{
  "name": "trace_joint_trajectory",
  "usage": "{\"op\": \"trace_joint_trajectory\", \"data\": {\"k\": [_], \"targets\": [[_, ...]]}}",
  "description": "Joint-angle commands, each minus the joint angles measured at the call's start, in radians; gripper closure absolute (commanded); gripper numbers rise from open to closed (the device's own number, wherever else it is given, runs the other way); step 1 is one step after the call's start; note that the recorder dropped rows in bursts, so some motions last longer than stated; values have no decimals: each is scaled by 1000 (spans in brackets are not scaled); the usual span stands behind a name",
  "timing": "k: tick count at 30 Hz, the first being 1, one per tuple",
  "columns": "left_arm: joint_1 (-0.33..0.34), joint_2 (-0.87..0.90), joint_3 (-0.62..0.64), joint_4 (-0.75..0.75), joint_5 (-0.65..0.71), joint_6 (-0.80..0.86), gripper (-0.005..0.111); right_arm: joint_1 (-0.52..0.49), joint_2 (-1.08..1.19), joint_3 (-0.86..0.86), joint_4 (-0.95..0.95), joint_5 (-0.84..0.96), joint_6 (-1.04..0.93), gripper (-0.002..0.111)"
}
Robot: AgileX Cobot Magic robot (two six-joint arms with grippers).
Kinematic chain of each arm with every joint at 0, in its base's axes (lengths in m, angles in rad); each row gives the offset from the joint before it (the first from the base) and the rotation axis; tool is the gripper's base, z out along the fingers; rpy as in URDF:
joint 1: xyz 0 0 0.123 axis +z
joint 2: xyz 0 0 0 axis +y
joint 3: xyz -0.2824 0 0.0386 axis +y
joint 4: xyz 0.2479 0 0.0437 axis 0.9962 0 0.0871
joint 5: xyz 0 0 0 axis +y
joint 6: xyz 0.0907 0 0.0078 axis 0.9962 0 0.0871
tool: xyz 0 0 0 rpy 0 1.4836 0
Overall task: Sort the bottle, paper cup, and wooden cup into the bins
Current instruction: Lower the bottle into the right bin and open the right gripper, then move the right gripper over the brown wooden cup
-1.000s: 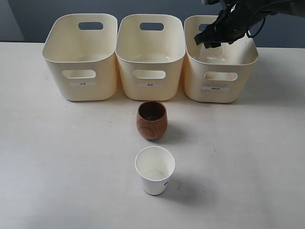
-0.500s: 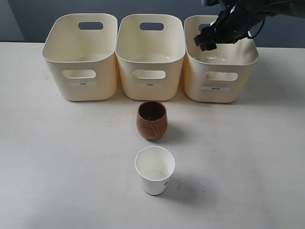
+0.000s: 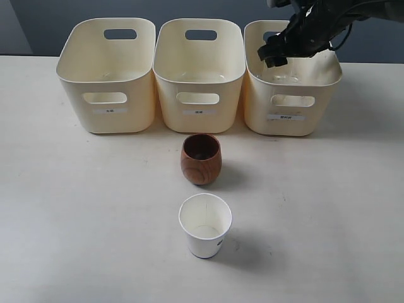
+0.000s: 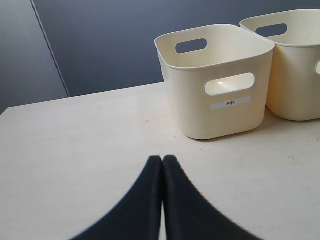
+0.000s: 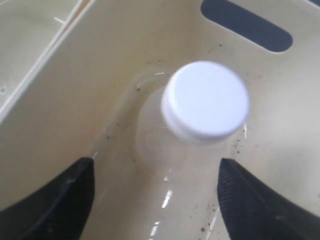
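Inside the right bin (image 3: 291, 113) stands the clear bottle (image 5: 170, 130) with its white cap (image 5: 206, 100); the exterior view shows only faint glints of it. My right gripper (image 3: 275, 55) hovers over that bin, open, its fingers (image 5: 67, 192) wide apart and off the bottle. The reddish-brown wooden cup (image 3: 201, 159) stands upright in front of the middle bin (image 3: 199, 95). Nearer the front stands the white paper cup (image 3: 205, 225), also upright. The left bin (image 3: 107, 95) (image 4: 220, 95) holds nothing I can see. My left gripper (image 4: 162, 159) is shut and empty over bare table, out of the exterior view.
The three bins stand in a row at the back of the pale table (image 3: 76, 208). A dark wall (image 4: 110, 45) rises behind them. The right arm (image 3: 328, 19) reaches in from the top right.
My right gripper has barely moved above the right bin. The cups and bins have not moved.
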State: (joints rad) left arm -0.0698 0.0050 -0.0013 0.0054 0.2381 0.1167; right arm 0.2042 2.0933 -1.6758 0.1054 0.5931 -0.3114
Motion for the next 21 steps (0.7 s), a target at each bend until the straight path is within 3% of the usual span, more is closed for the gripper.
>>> {"op": "trace_joint_trajectory", "data": {"k": [1, 15, 21], "targets": [[-4, -5, 1, 0, 2, -2, 107, -7, -67, -6, -2, 31, 12, 42], [-4, -5, 1, 0, 2, -2, 107, 7, -326, -6, 14, 356, -6, 42], [-4, -5, 1, 0, 2, -2, 107, 79, -446, -6, 68, 481, -54, 42]]}}
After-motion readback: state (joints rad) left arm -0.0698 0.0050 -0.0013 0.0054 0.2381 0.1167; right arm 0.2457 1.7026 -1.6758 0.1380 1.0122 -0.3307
